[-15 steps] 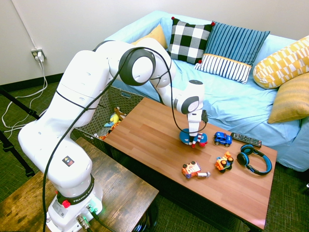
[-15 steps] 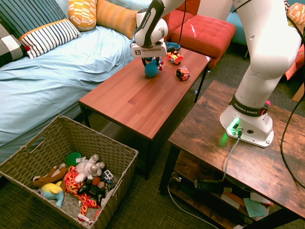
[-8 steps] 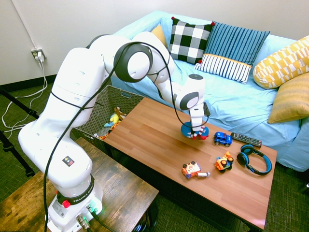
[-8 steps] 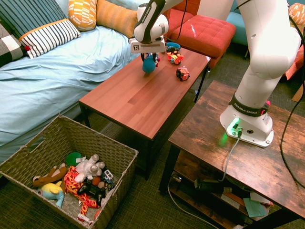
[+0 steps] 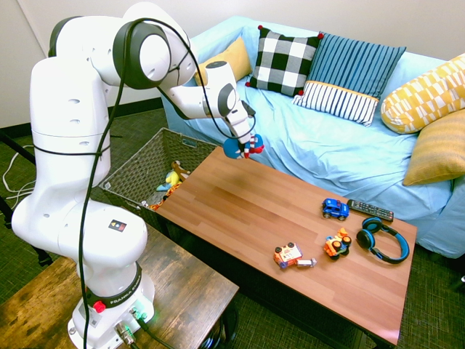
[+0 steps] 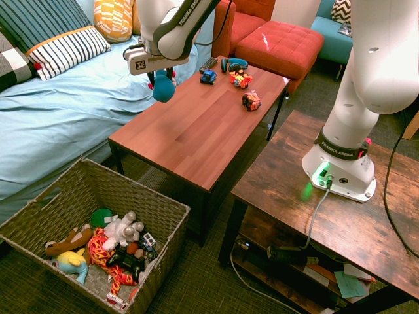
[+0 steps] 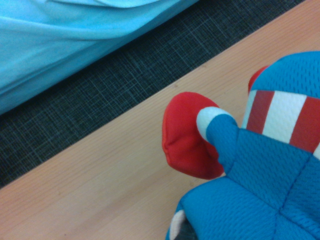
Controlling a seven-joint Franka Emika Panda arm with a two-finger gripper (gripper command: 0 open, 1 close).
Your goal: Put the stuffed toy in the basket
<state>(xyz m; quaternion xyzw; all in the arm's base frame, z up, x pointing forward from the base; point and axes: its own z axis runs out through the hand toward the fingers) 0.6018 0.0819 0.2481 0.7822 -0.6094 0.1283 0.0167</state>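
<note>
You have the gripper [image 6: 165,73] closed on the stuffed toy [image 6: 163,89], held in the air above the coffee table [image 5: 276,225], near the end closest to the basket [image 6: 141,196]. The toy is outside the basket. In the 2nd ext. view its round blue head hangs down; in the wrist view you see blue fabric, a red-&-white striped band and a red mitt-shaped part w/ a white cuff.

The basket is a large greyish-brown woven unit w/ sloping sides, set beside the table end. Its contents, per the 2nd ext. view: brown plush [image 6: 69,242], yellow-&-light-blue plush [image 6: 72,263], white plush [image 6: 123,230], flame-pattern cloth [image 6: 101,252], green round item [image 6: 101,218], black game controller [image 6: 127,261] & other small items, partly hidden.

On the table, at the end away from the basket, you have: blue toy car [image 5: 335,209], remote [image 5: 370,210] just beside it, blue-&-black headphones [image 5: 383,241], orange-&-yellow toy vehicle [image 5: 337,244] and orange-&-white toy [image 5: 288,255].

Sofa [image 5: 312,142] w/ light-blue cover runs along the table's long side. It carries a B/W checked cushion [image 5: 285,61], a blue striped cushion [image 5: 352,62], a B/W striped cushion [image 5: 338,102] & yellow/orange cushions [image 5: 429,94].
</note>
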